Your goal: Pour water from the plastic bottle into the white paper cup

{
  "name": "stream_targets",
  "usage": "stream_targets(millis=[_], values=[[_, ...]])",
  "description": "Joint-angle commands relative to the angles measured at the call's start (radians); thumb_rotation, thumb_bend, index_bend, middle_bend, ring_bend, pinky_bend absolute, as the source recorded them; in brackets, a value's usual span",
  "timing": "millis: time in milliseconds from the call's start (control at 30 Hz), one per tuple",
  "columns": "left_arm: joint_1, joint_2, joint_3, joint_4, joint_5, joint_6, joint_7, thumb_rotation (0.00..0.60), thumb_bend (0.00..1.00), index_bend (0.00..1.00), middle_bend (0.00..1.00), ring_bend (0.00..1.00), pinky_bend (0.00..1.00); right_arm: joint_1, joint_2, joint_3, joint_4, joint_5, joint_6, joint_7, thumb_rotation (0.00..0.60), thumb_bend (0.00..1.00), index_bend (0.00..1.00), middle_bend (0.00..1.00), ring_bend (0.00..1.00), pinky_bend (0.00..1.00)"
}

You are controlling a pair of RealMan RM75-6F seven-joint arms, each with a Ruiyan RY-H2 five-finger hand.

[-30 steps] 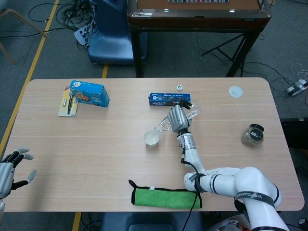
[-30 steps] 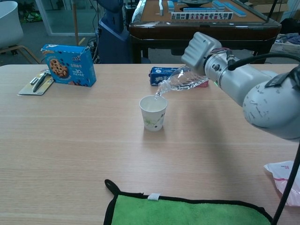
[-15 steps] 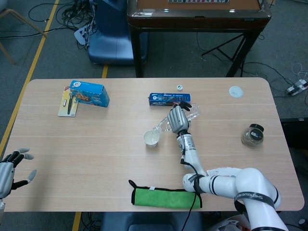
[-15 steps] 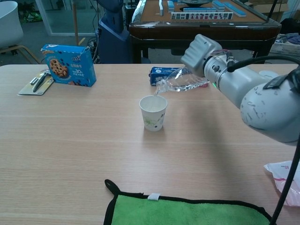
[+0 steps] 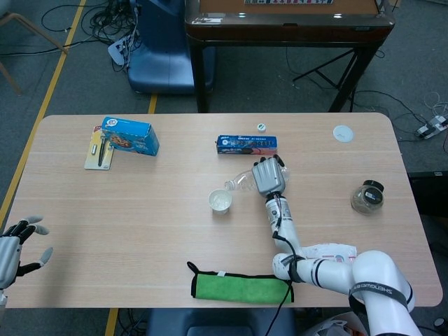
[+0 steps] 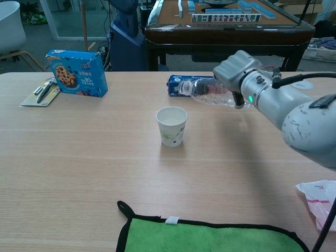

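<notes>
Since the earlier frames, right hand (image 5: pixel 269 175) has swung the clear plastic bottle (image 6: pixel 206 92) up and back from the white paper cup (image 6: pixel 171 125); mouth no longer over the rim, bottle now roughly level, neck pointing frame-left, above and right of the cup. Fingers clamped round the bottle body. One bottle, one cup, cup upright at worktop (image 5: pixel 140 210) centre.

Left hand (image 5: pixel 15 245) at lower left edge of head view only, fingers spread, holding nothing.

Other counts: one blue cookie box (image 6: pixel 76 72), one carded pen pack (image 6: pixel 41 92) beside it, one flat blue carton (image 5: pixel 246 145) behind the bottle, one green cloth with black trim (image 6: pixel 210 235) at near edge.

Head view alone shows a dark-lidded glass jar (image 5: pixel 367 197), a small bottle cap (image 5: pixel 261 127); both views show a white round lid (image 5: pixel 343 133). Both views show a pink-white plastic bag (image 6: pixel 319 202) at lower right.
</notes>
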Motion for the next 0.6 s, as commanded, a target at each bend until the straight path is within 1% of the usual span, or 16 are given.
stream_targets(millis=[33, 267, 367, 500, 600], values=[[-0.001, 0.000, 0.000, 0.000, -0.005, -0.005, 0.004, 0.600, 0.25, 0.44, 0.27, 0.34, 0.59, -0.047, 0.033, 0.016, -0.027, -0.029, -0.026, 0.105, 0.600, 0.24, 0.60, 0.63, 0.50, 0.48], [-0.004, -0.001, 0.003, -0.004, -0.011, -0.017, 0.024, 0.600, 0.25, 0.46, 0.27, 0.34, 0.59, -0.133, 0.091, 0.038, -0.077, -0.110, -0.075, 0.387, 0.600, 0.24, 0.60, 0.63, 0.50, 0.48], [-0.006, -0.004, 0.004, -0.001, -0.014, -0.022, 0.031, 0.600, 0.25, 0.46, 0.28, 0.34, 0.59, -0.169, 0.112, 0.042, -0.101, -0.165, -0.089, 0.517, 0.600, 0.24, 0.60, 0.63, 0.50, 0.48], [-0.008, -0.009, 0.006, 0.003, -0.013, -0.025, 0.037, 0.600, 0.25, 0.46, 0.28, 0.34, 0.59, -0.211, 0.133, 0.027, -0.108, -0.265, -0.094, 0.667, 0.600, 0.24, 0.60, 0.63, 0.50, 0.48], [-0.008, -0.012, 0.007, 0.004, -0.012, -0.026, 0.042, 0.600, 0.25, 0.46, 0.28, 0.34, 0.59, -0.242, 0.147, 0.013, -0.107, -0.344, -0.108, 0.802, 0.600, 0.24, 0.60, 0.63, 0.50, 0.48]])
